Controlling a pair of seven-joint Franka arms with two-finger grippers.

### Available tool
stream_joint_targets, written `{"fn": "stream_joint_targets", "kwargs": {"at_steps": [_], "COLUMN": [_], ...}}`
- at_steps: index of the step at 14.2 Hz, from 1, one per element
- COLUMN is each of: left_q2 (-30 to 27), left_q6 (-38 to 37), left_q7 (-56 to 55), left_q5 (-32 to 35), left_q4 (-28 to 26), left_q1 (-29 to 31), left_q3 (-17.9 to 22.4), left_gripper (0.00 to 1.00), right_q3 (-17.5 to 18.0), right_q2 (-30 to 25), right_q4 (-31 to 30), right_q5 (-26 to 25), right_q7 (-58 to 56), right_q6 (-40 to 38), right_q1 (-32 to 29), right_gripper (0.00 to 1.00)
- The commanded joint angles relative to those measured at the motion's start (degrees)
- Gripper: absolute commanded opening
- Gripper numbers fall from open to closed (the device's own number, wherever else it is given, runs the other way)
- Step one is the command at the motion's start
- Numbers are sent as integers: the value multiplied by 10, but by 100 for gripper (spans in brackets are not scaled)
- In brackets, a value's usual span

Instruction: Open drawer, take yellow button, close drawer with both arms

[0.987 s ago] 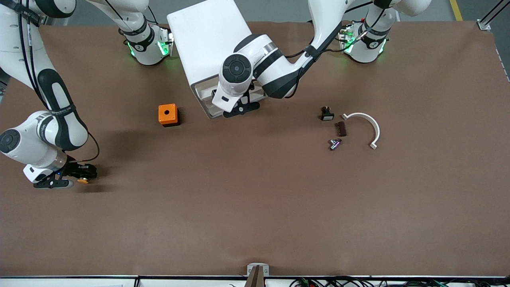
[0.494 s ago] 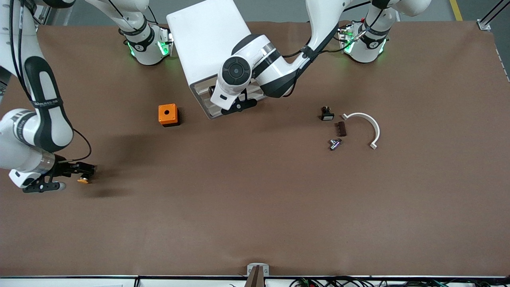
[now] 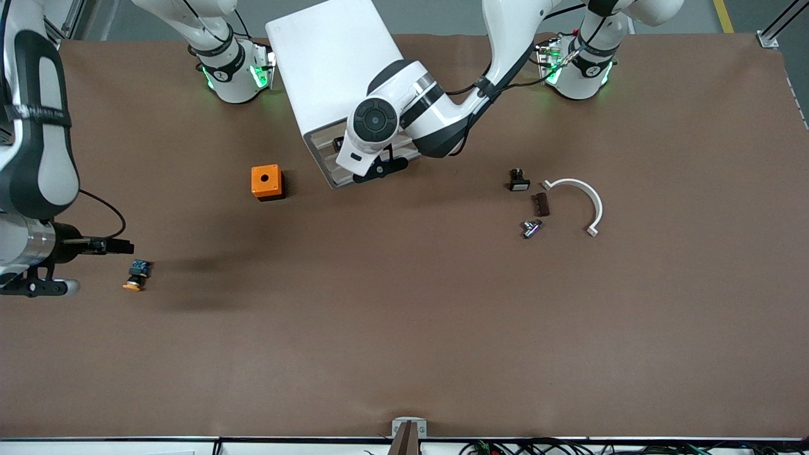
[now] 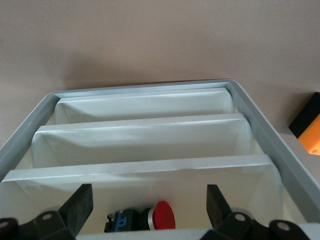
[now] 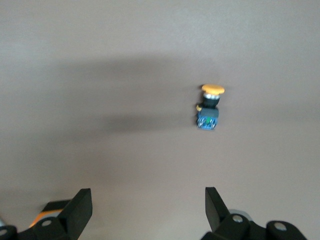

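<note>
At the frame's edge toward the right arm's end, mid-height: right gripper [image 5: 147, 202], fingers spread wide, grasping nothing, hanging over bare table. Just beside it, lower in the frame: the button [image 3: 136, 276], lying on its side on the brown table [image 3: 404, 354], clear of both fingers. So, by the look of it, taken out and set down.

Higher up, toward the middle: orange box [image 3: 266, 182], untouched. Upper middle of the frame: white cabinet [image 3: 328, 63] with its drawer [image 4: 145, 87] pulled out, dividers showing, a red-capped part [image 4: 161, 221] in the compartment under the wrist. Left gripper [image 4: 150, 205] over that drawer, released, clasping nothing.

Toward the left arm's end: small loose parts [image 3: 534, 205] and a white curved piece [image 3: 584, 196].

Opening and taking judged done; closing not yet done.
</note>
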Motion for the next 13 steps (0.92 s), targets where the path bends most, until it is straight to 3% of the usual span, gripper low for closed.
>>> {"fn": "stream_joint_targets", "kwargs": {"at_steps": [1,4,8,13], "left_q2": [-4,-4,-10,-42], "left_q6": [0,0,0,0], "left_q7": [1,1,1,1], "left_q5": [-14,-14,-5,-3], "left_q4": [-7,-7,-4,-2], "left_q1": [-5,-4,16,104], "left_q3": [-4,-4,2,3], "left_gripper": [100,100,100,100], "right_q3": [1,1,1,5], "right_q2": [-50,-102,-128,-128], "right_q4": [12,14,16,53], "right_q5": [-4,-4,-4,-5], "right_q7": [20,20,26,72], "right_q6": [-46,-88,-122,-160], "right_q1": [4,10,12,28], "right_gripper": [100,100,100,100]}}
